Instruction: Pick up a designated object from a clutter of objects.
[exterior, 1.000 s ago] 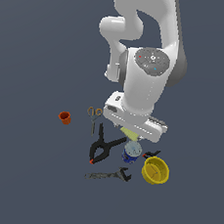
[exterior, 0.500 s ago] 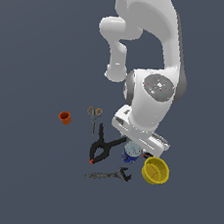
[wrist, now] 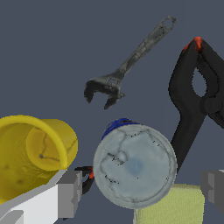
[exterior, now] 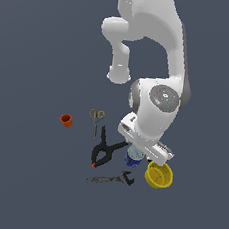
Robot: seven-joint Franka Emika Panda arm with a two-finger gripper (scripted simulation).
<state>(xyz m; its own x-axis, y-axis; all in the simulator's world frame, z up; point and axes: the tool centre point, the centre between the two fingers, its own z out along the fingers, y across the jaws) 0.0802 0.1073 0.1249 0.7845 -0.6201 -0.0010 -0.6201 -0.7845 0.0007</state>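
The designated blue can (wrist: pixel 134 168) with its pale silvery top stands upright; its blue side shows under the hand in the exterior view (exterior: pixel 133 159). My gripper (wrist: pixel 142 190) is open right above it. One grey finger (wrist: pixel 70 192) is on the yellow bowl's side and the other (wrist: pixel 214 188) on the far side, both clear of the can. In the exterior view my gripper (exterior: pixel 140 150) is low over the clutter and hides only the back edge of the can's top.
The yellow bowl (exterior: pixel 159 175) (wrist: pixel 30 153) sits close beside the can. A black clamp (exterior: pixel 105 150) (wrist: pixel 197 92), a dark wrench (exterior: pixel 111 179) (wrist: pixel 127 65) and a pale yellow sponge (wrist: pixel 175 205) crowd the can. Scissors (exterior: pixel 96 118) and the orange cup (exterior: pixel 66 120) lie farther off.
The arm has come down and the hand has lowered over the blue can. The objects have not moved.
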